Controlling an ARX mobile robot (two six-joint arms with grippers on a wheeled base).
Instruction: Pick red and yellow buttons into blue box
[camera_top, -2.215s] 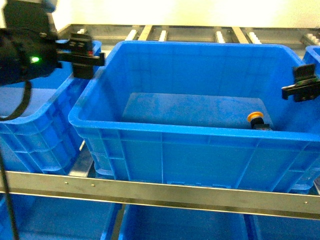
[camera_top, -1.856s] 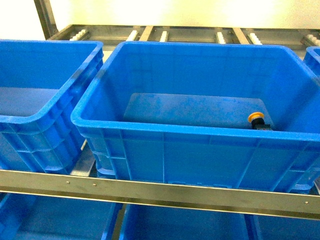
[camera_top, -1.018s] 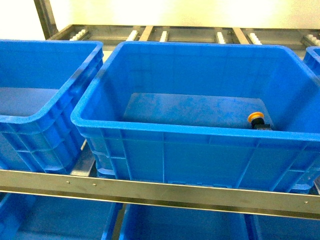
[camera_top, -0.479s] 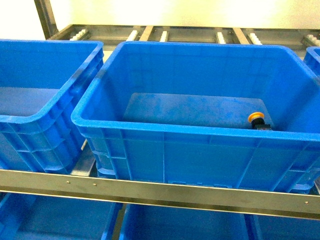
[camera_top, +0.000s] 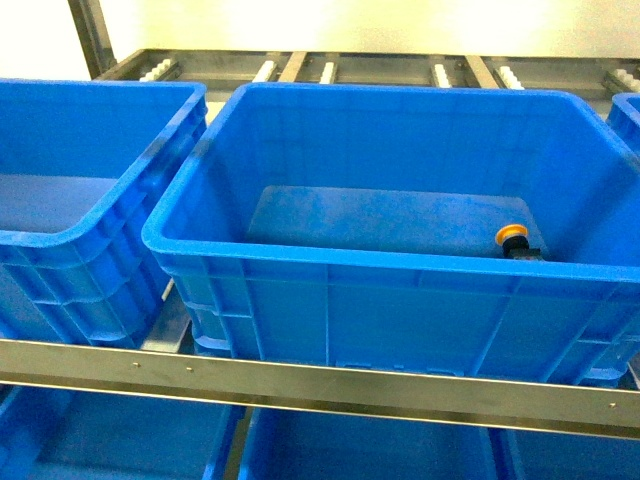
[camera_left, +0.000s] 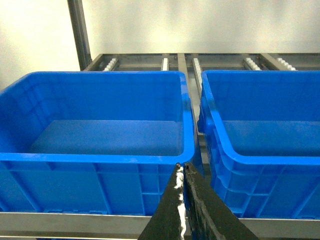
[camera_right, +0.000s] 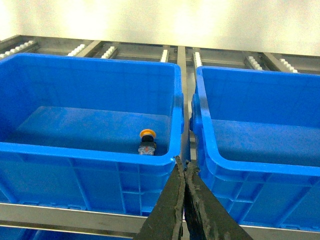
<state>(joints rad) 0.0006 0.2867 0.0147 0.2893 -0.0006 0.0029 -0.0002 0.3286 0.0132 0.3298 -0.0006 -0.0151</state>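
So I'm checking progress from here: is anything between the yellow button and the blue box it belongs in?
Nothing visible does. The yellow button already lies on the floor of the blue box, near its front right corner. Both end effectors, left and right, are shut and outside it. No red button shows.

Warehouse picking bay: blue crates (camera_top: 300, 265) on roller racking (camera_top: 330, 70).

Blue box (camera_top: 400, 300): glossy moulded plastic, ribbed walls, floor scuffed dull. Yellow button (camera_top: 512, 235): smooth plastic cap, black base. Shelf rail (camera_top: 300, 378): brushed metal. Right hand (camera_right: 184, 172): matt black, rough-edged.
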